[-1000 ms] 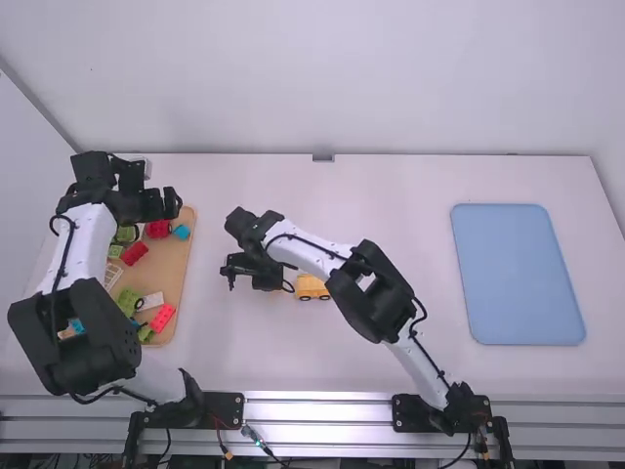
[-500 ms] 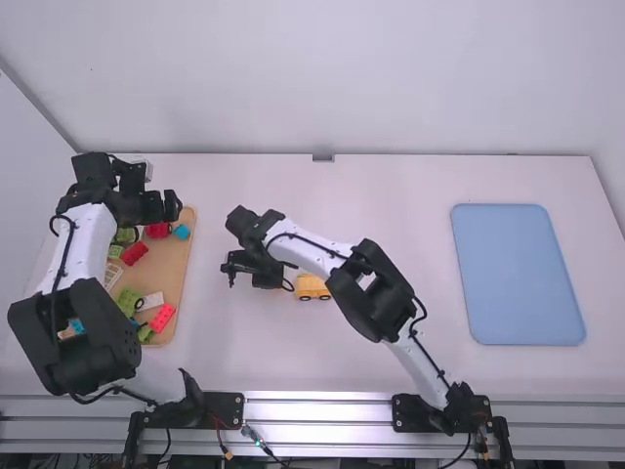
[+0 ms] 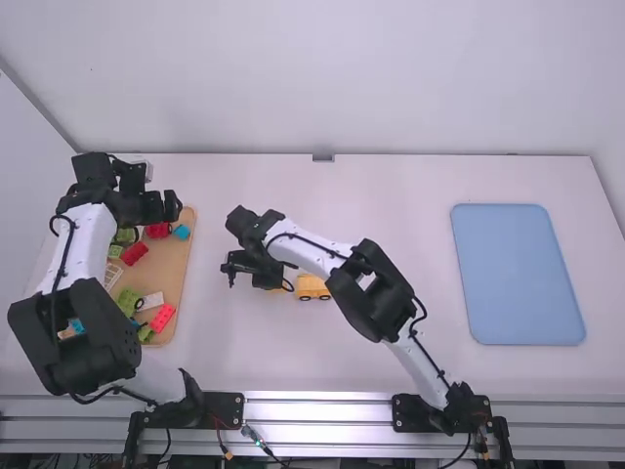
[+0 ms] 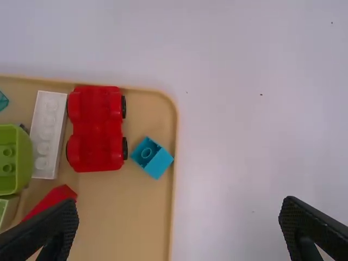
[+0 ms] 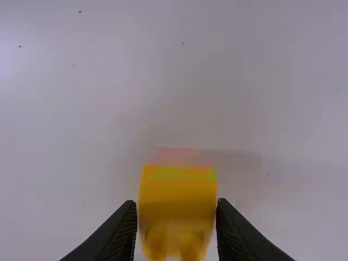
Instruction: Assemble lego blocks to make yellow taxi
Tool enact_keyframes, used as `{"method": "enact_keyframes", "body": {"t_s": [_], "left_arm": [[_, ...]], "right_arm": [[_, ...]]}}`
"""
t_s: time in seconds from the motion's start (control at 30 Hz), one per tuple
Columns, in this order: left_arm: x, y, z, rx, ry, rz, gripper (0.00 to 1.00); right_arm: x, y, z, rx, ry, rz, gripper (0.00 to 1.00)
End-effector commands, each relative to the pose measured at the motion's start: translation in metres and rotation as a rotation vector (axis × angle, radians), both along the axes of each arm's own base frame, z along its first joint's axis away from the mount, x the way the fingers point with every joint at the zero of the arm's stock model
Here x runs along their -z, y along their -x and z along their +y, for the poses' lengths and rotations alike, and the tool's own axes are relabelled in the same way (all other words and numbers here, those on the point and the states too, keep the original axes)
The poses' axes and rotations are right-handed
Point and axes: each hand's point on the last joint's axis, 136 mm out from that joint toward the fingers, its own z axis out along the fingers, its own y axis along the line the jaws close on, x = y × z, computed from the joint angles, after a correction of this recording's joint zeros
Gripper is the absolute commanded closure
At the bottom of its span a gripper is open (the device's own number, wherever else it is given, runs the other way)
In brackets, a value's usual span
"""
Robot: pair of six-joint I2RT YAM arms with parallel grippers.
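High view: the wheeled yellow piece point(image 3: 312, 287) lies just right of my right gripper point(image 5: 175, 202), which is opening around a yellow block point(image 5: 178, 193).

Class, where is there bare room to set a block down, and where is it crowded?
Bare tabletop stretches between the right arm and the blue mat, and beyond that arm to the back wall. The mat is bare too. Crowded: the tray of blocks under the left arm, and beside the yellow car.
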Motion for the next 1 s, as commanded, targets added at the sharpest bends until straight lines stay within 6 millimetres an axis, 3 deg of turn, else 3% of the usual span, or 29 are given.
{"method": "enact_keyframes", "body": {"t_s": [0.0,0.07,0.13,0.2,0.27,0.43,0.57,0.7,0.87,0.97], "left_arm": [[-0.004,0.005,-0.003,0.009,-0.011,-0.003,0.01],[-0.003,0.005,-0.004,0.009,-0.011,-0.002,0.01],[-0.003,0.005,-0.004,0.009,-0.010,0.000,0.01],[-0.003,0.006,-0.005,0.027,-0.016,0.002,0.01],[-0.003,0.007,-0.011,0.084,-0.018,-0.002,0.01],[-0.007,0.006,-0.029,0.217,0.013,-0.045,0.01],[-0.012,0.002,-0.038,0.278,0.032,-0.084,0.01],[-0.011,0.002,-0.032,0.249,0.012,-0.075,0.01],[-0.004,0.004,0.000,0.017,-0.032,-0.009,0.01],[-0.004,0.005,-0.006,0.034,-0.004,-0.008,0.01]], "right_arm": [[0.000,-0.005,0.005,0.005,-0.009,-0.003,0.60],[0.000,-0.005,0.005,0.005,-0.008,-0.004,0.59],[0.000,-0.005,0.005,0.005,-0.010,-0.004,0.44],[0.000,-0.007,0.007,0.006,-0.018,-0.010,0.16],[-0.002,-0.009,0.010,0.004,-0.028,-0.019,0.03],[-0.019,-0.027,0.012,0.013,-0.073,-0.034,0.01],[-0.056,-0.041,0.009,0.047,-0.156,-0.017,0.01],[-0.097,-0.067,-0.009,0.111,-0.239,-0.045,0.01],[-0.149,-0.082,-0.053,0.211,-0.272,-0.089,0.02],[-0.157,-0.090,-0.069,0.244,-0.297,-0.122,0.01]]}}
